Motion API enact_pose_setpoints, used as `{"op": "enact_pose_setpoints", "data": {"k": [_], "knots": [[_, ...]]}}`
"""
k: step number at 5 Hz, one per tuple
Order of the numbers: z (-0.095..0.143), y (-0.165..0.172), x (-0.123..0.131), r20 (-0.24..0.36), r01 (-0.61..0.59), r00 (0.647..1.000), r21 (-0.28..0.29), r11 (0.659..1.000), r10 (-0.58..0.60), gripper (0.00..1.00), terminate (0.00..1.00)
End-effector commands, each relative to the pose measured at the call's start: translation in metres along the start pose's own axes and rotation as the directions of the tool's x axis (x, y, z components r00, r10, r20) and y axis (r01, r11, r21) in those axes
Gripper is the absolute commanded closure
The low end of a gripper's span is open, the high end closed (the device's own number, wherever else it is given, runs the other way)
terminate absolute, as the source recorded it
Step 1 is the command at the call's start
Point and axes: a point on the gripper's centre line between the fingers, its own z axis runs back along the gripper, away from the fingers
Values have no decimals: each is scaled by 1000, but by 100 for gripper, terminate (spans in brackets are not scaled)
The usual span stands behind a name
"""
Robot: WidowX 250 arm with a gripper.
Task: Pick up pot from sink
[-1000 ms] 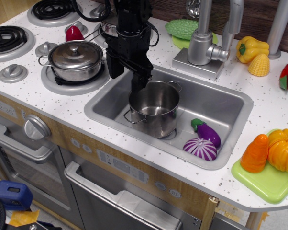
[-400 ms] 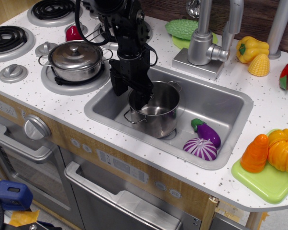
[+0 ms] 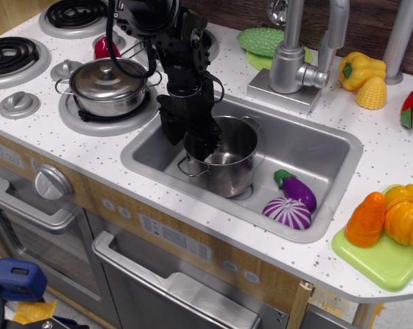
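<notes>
Straddling the left wall of the shiny round steel pot (image 3: 223,159), the black pincer (image 3: 191,140) hangs at the pot's near-left rim, one finger dipping inside the bowl and the other down outside it, toward the sink's left wall. The jaws look spread around the rim, not squeezed onto it, though the dark fingers blur together and contact with the metal cannot be judged for certain.

The pot stands upright in the left half of the grey metal sink (image 3: 316,147), its open mouth facing up and its two small loop handles lying along a line from front-left to back-right. The front-left handle sits just below the pincer, so the pot's body lies to the right of the fingers and slightly toward the sink's middle.

Everything turns on that rim between the fingers: the wall runs roughly across the gap, which probably suits a pinch followed by a straight lift. A purple toy eggplant (image 3: 298,190) and a striped purple onion (image 3: 287,212) lie in the sink's right front corner, well apart from the pot and unlikely to interfere.
</notes>
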Motion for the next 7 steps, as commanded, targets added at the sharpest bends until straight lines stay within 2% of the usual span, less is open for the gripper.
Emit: {"op": "enact_pose_setpoints", "data": {"k": [1, 3, 4, 5, 6, 7], "knots": [[16, 3, 2, 5, -16, 1000, 45, 999, 16, 100, 0], [49, 5, 2, -46, 3, 999, 94, 996, 2, 100, 0], [74, 12, 10, -85, 9, 996, 92, 996, -1, 100, 0], [90, 15, 17, -83, 3, 997, 95, 995, 4, 100, 0], [100, 13, 32, -80, -8, 997, 138, 990, 19, 100, 0], [106, 13, 40, -66, 42, 997, 186, 982, -30, 100, 100]]}}
